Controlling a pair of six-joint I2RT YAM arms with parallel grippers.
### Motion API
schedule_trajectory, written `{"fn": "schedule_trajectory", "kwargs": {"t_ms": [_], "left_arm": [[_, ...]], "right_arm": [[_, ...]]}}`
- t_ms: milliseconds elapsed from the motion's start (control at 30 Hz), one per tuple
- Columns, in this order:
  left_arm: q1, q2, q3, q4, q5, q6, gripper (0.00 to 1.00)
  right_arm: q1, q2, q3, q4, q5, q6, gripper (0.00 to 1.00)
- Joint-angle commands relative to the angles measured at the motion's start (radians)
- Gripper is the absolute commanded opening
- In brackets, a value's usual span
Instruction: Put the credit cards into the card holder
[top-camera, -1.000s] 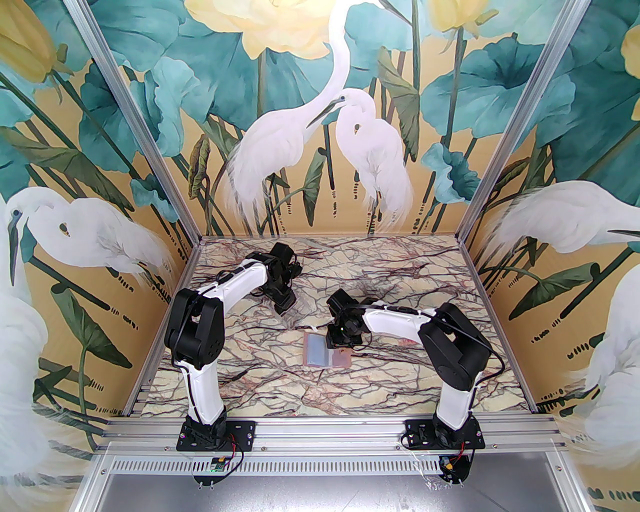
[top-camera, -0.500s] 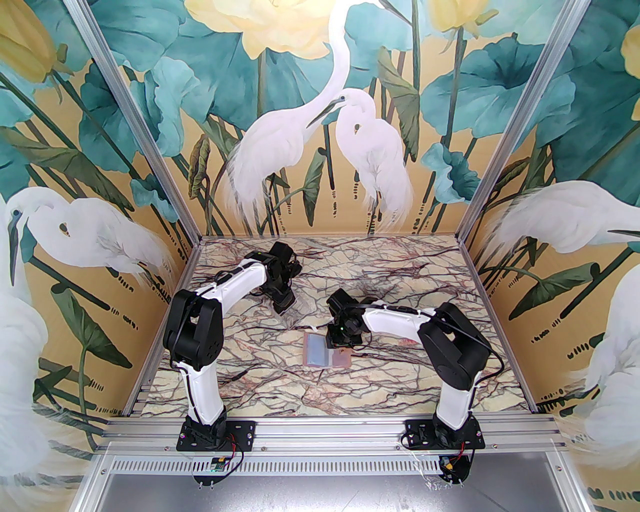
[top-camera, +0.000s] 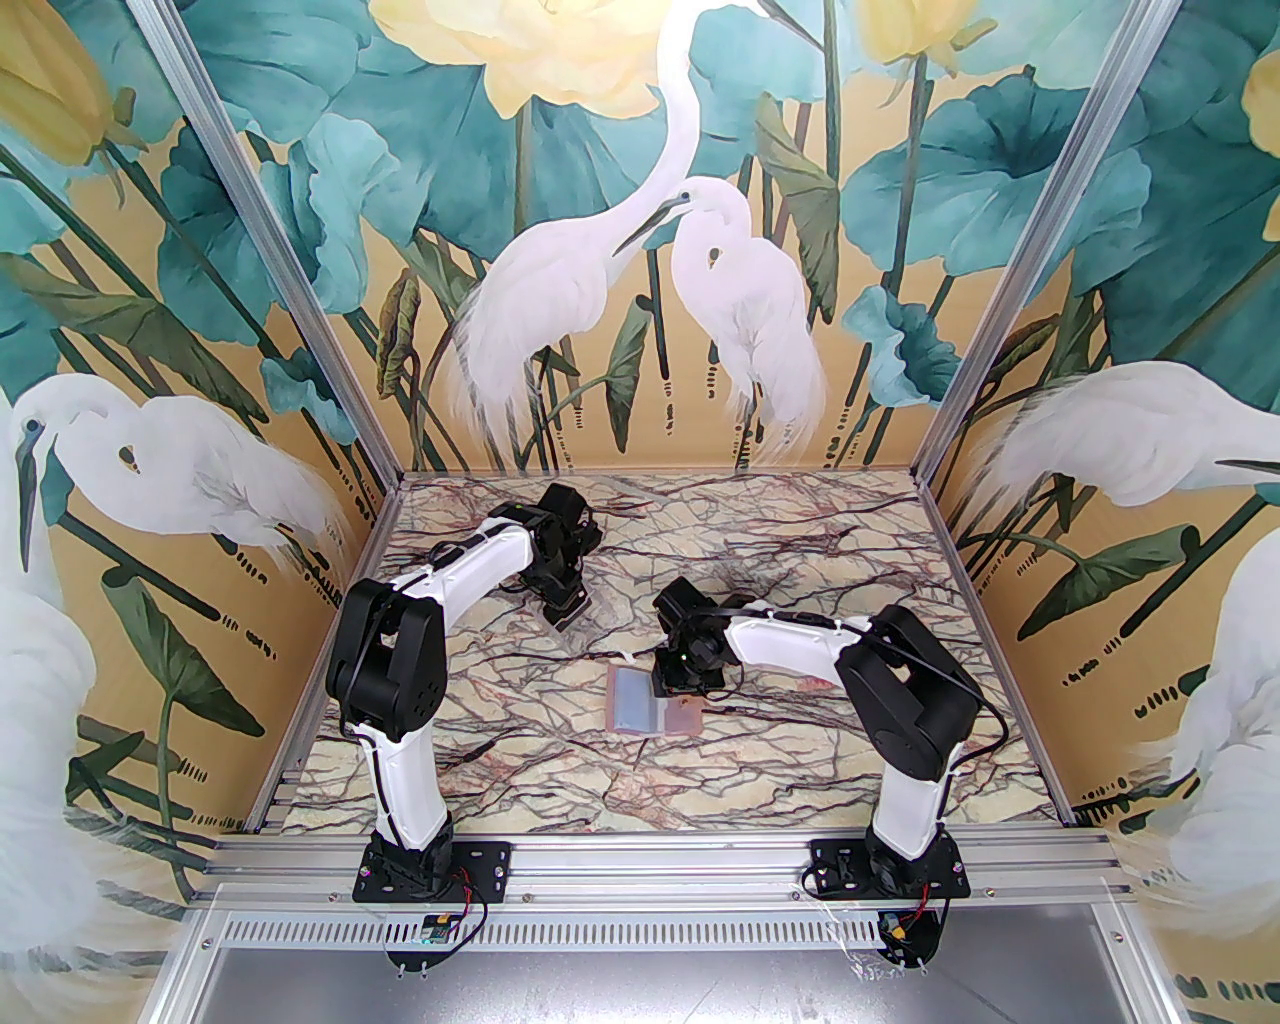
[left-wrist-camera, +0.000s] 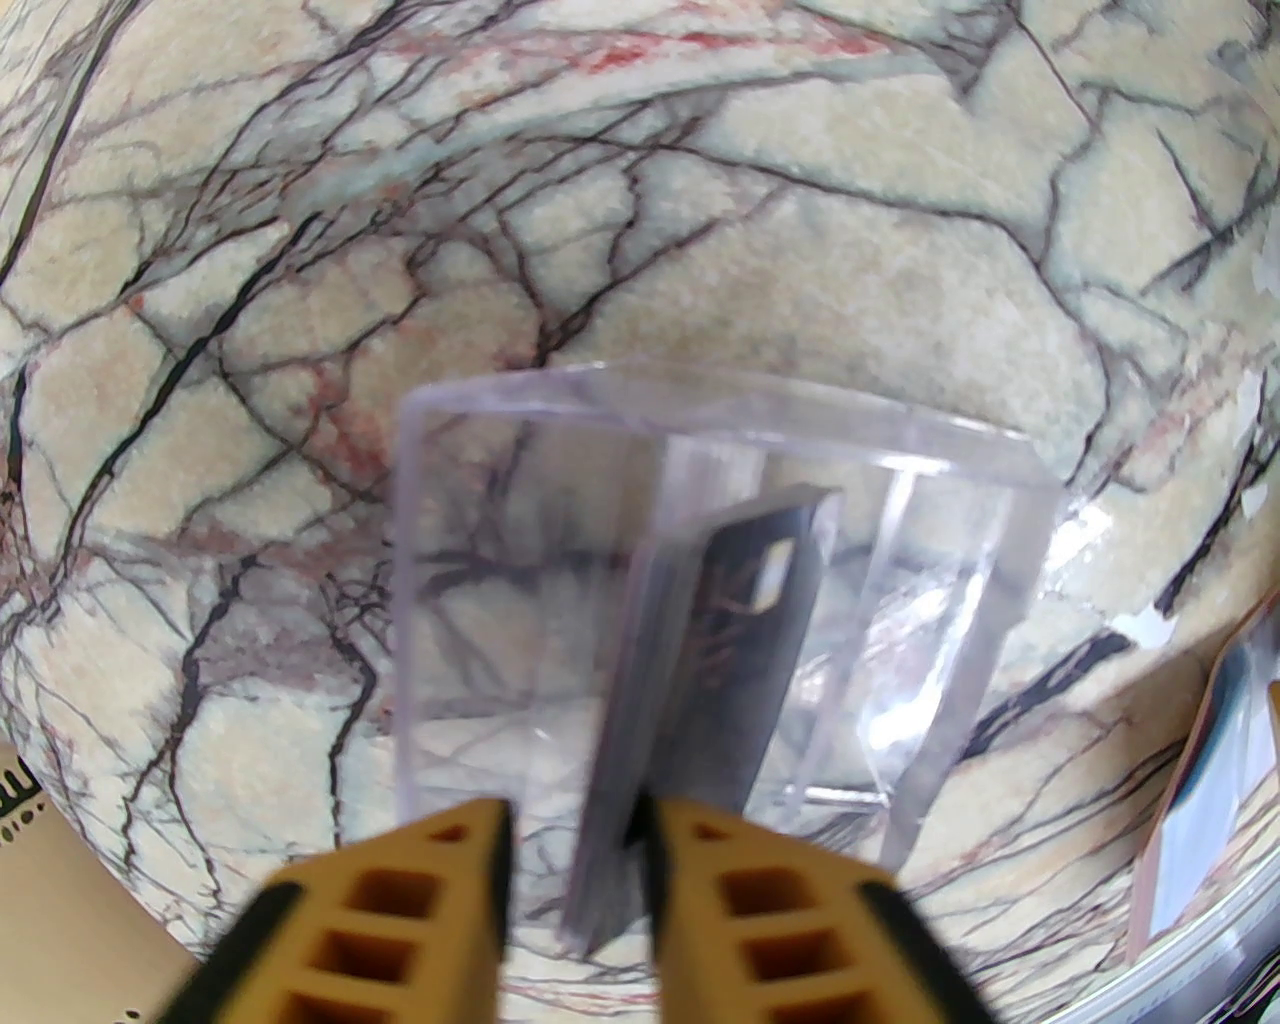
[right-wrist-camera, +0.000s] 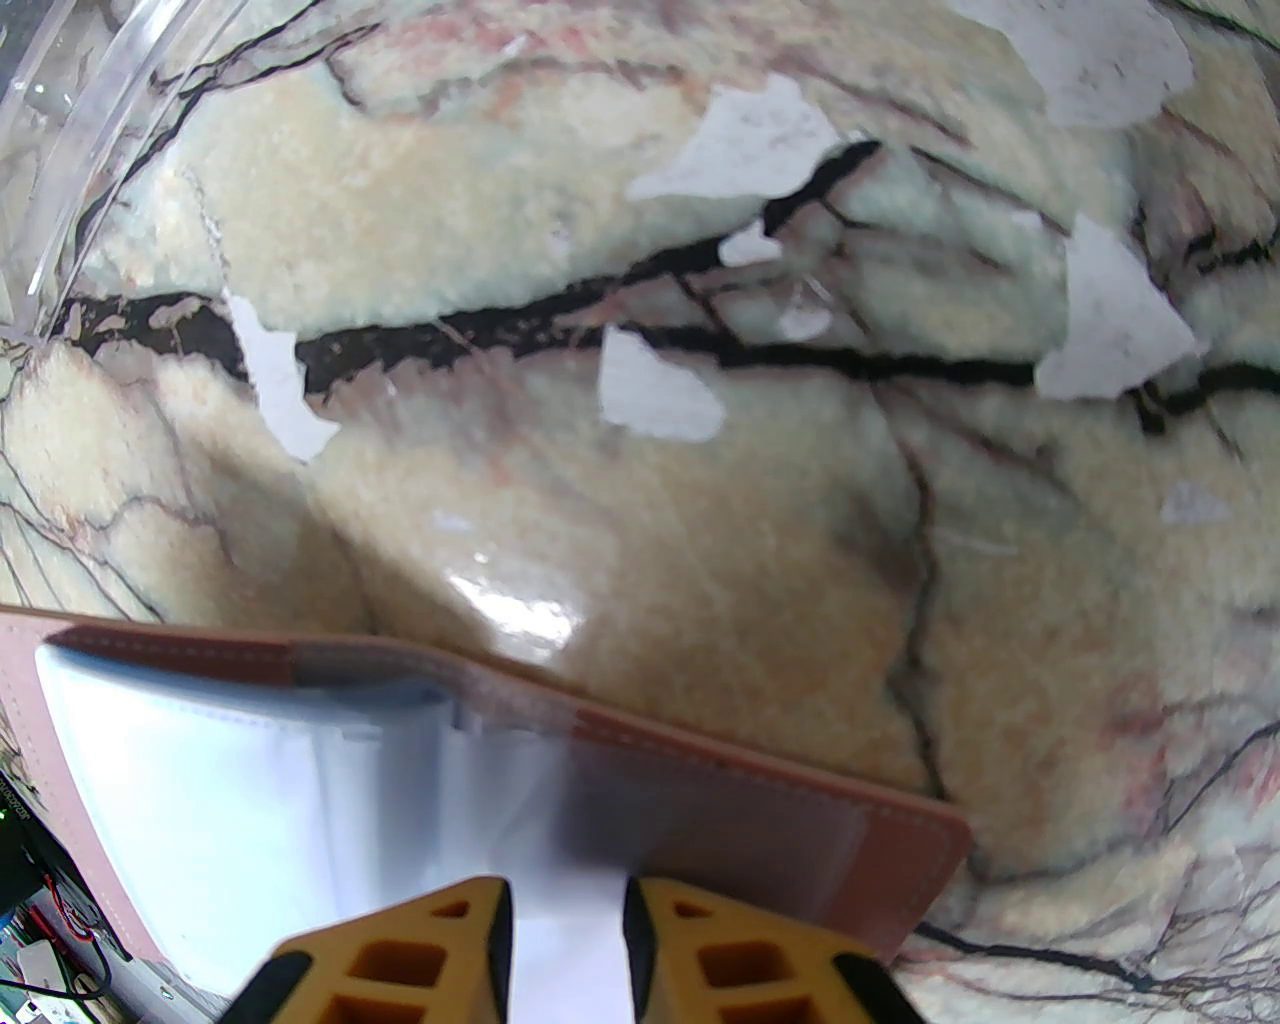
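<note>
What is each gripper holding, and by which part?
Left gripper straddles the near edge of the black credit cards, a gap on one side: not clamped yet. Right gripper sits on the card holder; a hold cannot be told.

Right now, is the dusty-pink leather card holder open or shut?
Open: the card holder lies spread, pale blue sleeves facing up.

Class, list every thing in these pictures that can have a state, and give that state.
card holder, open, lying flat, inside up
black cards, standing on edge in the clear box
clear box, open
left tool, narrowly apart astride the black cards, grip unclear
right tool, slightly apart over the card holder, grip unclear
</note>
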Motion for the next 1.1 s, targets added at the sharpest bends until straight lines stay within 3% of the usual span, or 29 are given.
{"fn": "schedule_trajectory", "kwargs": {"t_ms": [0,267,633,1067], "left_arm": [[-0.002,-0.023,0.029,-0.028,0.013,-0.013,0.14],[-0.001,-0.028,0.035,-0.029,-0.004,-0.019,0.15],[-0.002,-0.043,0.036,-0.047,0.047,-0.018,0.41],[-0.002,0.035,0.042,-0.048,0.019,-0.022,0.44]], "right_arm": [[0.004,0.059,-0.011,0.025,0.003,-0.018,0.29],[0.004,0.058,-0.012,0.025,0.003,-0.018,0.29],[0.004,0.059,-0.012,0.025,0.003,-0.018,0.29],[0.004,0.059,-0.014,0.026,0.002,-0.017,0.29]]}}
